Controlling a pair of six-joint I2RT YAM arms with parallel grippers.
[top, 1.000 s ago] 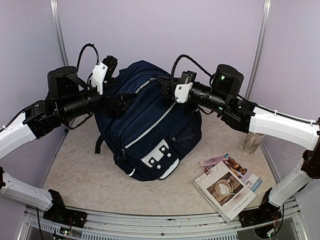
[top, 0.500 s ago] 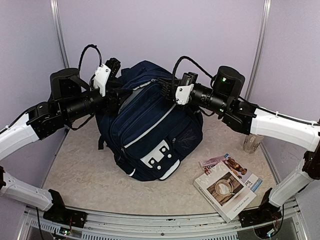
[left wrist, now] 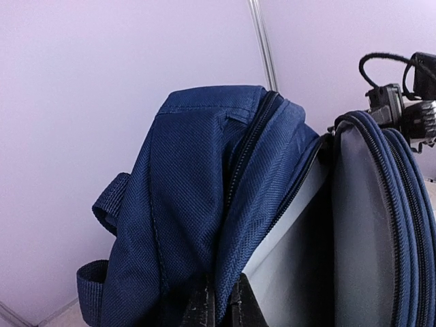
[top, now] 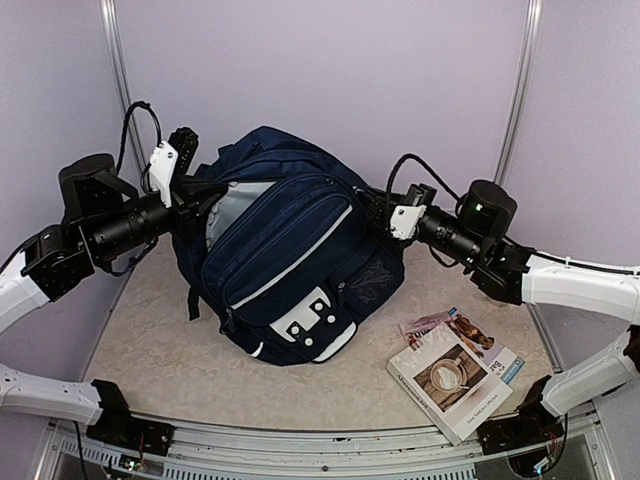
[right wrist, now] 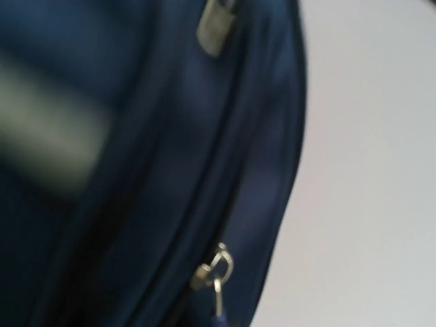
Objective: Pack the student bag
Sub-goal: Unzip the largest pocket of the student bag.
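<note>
The left tool (left wrist: 221,296) clamps shut on the student bag (top: 290,250) edge, and the right tool on its zipper pull.

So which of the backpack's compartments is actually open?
The big main compartment of the student bag, beside the left gripper: it gapes, showing light grey lining. The front pockets with the white patch look zipped.

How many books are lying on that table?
2, both right of the navy blue fabric backpack: a thick white book with a coffee-cup cover, and a thinner pink-covered one partly under it. Others may be hidden.
</note>
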